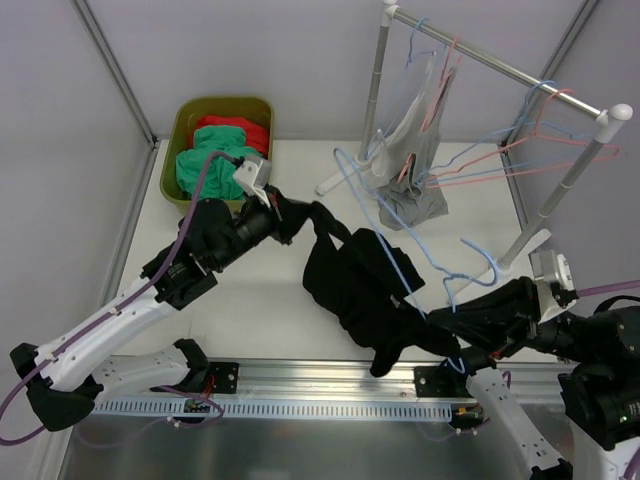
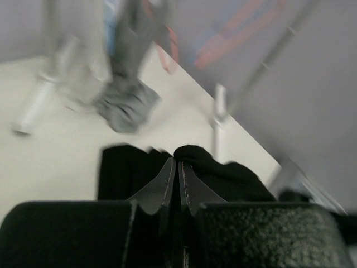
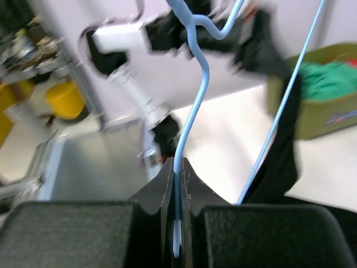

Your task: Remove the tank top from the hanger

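Two pincers are seen, both clenched: the left pincer [image 1: 297, 216] is clamped on a strap of the one black tank top [image 1: 355, 285], the right pincer [image 1: 447, 318] on a blue hanger [image 3: 207, 64]. The black tank top is draped between them over the desk [image 1: 260, 300], with the hanger's wire across it. One green bin [image 1: 180, 130] is set behind the left pincer, and one rack [image 1: 500, 68] with one grey garment [image 1: 415, 195] stands beyond the right.

left gripper [image 1: 303, 215]: clamped on a strap of the black tank top [image 1: 350, 290] | right gripper [image 1: 450, 332]: pinching the light-blue hanger [image 1: 396, 262], which is threaded through the top | top: stretched between both arms | olive bin [image 1: 185, 120]: back left, holds green and red clothes | rack [image 1: 500, 68]: back right, grey garment [image 1: 415, 198] hanging
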### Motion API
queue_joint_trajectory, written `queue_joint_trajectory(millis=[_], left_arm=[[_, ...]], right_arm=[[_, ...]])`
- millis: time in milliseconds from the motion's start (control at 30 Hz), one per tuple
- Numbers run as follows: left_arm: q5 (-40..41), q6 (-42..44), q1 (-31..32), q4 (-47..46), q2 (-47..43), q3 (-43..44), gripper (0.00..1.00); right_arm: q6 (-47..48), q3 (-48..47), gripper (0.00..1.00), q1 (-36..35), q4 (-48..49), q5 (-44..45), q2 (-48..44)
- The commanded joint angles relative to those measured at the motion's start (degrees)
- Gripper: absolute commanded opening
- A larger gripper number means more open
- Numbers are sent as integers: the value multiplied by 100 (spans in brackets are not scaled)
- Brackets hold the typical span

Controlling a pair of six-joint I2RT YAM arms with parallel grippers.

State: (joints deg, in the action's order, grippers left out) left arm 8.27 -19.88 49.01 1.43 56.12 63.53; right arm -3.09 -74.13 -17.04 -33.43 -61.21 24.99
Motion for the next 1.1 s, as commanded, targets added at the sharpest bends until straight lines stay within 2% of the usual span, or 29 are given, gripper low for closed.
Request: queue_joint_trajectory(millis=[0, 33, 67, 100, 167, 200, 267, 300, 333, 367, 400, 500, 533, 567, 600, 633, 700, 900, 1000, 1067], left_arm=[[-2885, -586, -50, -854, -636, -656, 0], [-3223, -666, -24, -933, -802, -892, 0], [-3470, -771, 11, -1004, -882, -982, 0], [-3821, -781, 151, -1022, -944, -1122, 0], [-4008, -772, 292, -1013, -1085, -1237, 0], [-4070, -798, 345, -987, -1112, -1342, 0], [-3704, -746, 346, -664, -1121, -1326, 0], [-3345, -693, 346, 95, -1086, -1169, 0], [-2549, -649, 346, 442, -1033, -1098, 0], [-2158, -614, 346, 724, -1015, -1062, 0], [-1850, -605, 346, 953, -998, -1070, 0], [-1548, -570, 346, 1175, -1015, -1333, 0], [-1470, -578, 346, 1193, -1067, -1412, 0], [-1190, -596, 346, 1236, -1103, -1483, 0], [-1040, -605, 346, 1289, -1138, -1623, 0], [-908, -605, 346, 1350, -1208, -1685, 0], [-671, -535, 346, 1544, -1287, -1756, 0], [-170, -333, 337, 2273, -1762, -1677, 0], [25, -306, 337, 2702, -2016, -1563, 0], [130, -306, 337, 2897, -2183, -1519, 0]], right_arm=[[-708, 450, 0, -28, 1993, 1505, -73], [-945, 635, 0, -28, 3068, 1803, -74], [-1217, 1054, 0, -28, 3680, 1980, -56], [-1733, 1293, 0, -28, 4974, 2242, -30], [-2185, 1916, 0, -36, 6342, 2446, 233], [-2439, 2033, 0, -45, 7341, 2665, 373], [-2434, 1912, 0, -36, 7588, 2833, 768], [-2137, 1772, 0, -45, 7153, 3043, 857], [-1917, 1614, 0, -45, 6731, 3228, 902], [-1645, 1455, 0, -37, 6274, 3464, 911], [-1416, 1210, 0, -45, 5417, 4172, 876], [-668, 1312, 0, -45, 4873, 5239, 544], [-484, 1296, 0, -37, 4716, 5320, 463], [-464, 1182, 0, -45, 4410, 5408, 419], [-490, 973, 0, -45, 3458, 5635, 384], [-525, 457, 0, -37, 2813, 5768, 375], [-666, 6, 0, -45, 1506, 5970, 322], [-1158, -365, 0, -37, -144, 6303, -126], [-1534, -348, 0, -45, -759, 6218, -249], [-1702, -112, 0, -36, -840, 6191, -424]])
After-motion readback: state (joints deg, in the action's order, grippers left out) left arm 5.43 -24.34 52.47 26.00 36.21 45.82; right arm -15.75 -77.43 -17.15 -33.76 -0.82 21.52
